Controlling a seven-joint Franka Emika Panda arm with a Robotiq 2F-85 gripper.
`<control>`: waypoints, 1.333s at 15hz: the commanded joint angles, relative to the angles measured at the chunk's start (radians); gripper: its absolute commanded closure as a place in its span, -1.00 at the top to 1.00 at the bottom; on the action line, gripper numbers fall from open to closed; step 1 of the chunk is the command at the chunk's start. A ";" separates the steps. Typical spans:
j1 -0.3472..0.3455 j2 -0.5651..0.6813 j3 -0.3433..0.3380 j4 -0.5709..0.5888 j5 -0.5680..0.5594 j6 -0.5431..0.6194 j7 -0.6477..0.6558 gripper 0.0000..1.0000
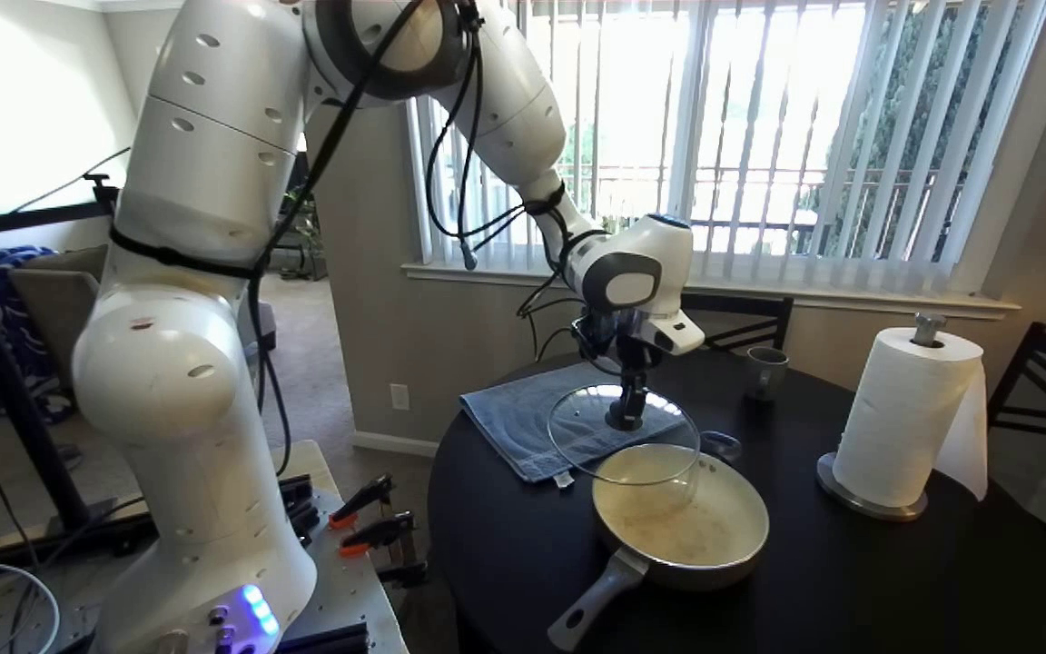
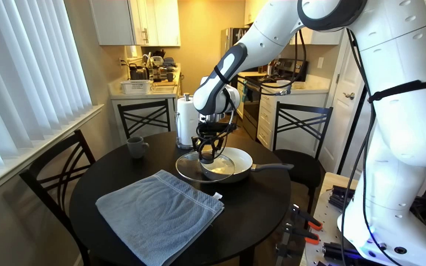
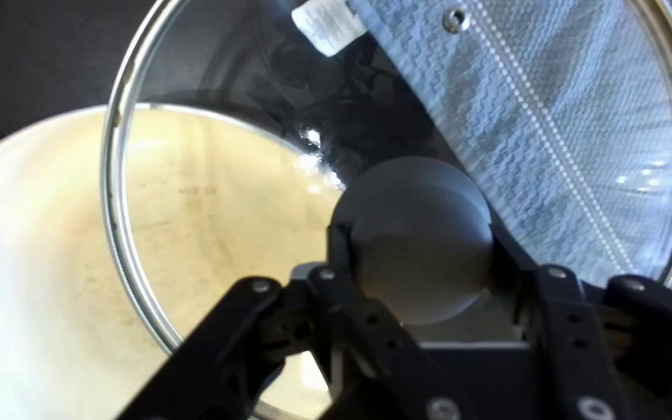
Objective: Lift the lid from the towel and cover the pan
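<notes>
My gripper (image 3: 415, 248) is shut on the black knob (image 3: 423, 233) of the clear glass lid (image 3: 242, 221). The lid hangs raised and roughly level, and it also shows in both exterior views (image 1: 582, 431) (image 2: 187, 166). In the wrist view it overlaps part of the pan (image 3: 50, 262) on the left and part of the grey-blue towel (image 3: 546, 116) on the right. The pan stands uncovered on the table in both exterior views (image 1: 714, 518) (image 2: 242, 159). Its dark-grey handle (image 1: 596, 599) points away from the towel. The towel lies flat beside the pan (image 1: 514, 422) (image 2: 157, 218).
A white paper towel roll (image 1: 904, 418) stands on a metal holder beyond the pan; it also shows in an exterior view (image 2: 186, 122). A grey mug (image 1: 765, 371) (image 2: 136, 147) stands near the table's edge. The dark round table (image 2: 250, 218) has black chairs (image 2: 68, 162) around it.
</notes>
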 commanded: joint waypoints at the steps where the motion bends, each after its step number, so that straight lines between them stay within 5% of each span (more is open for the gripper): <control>1: -0.047 -0.043 -0.018 -0.003 0.035 -0.027 -0.035 -0.35; 8: -0.102 -0.015 -0.057 0.001 0.037 -0.014 -0.021 -0.35; 20: -0.065 0.049 -0.136 0.051 -0.009 -0.028 0.121 -0.35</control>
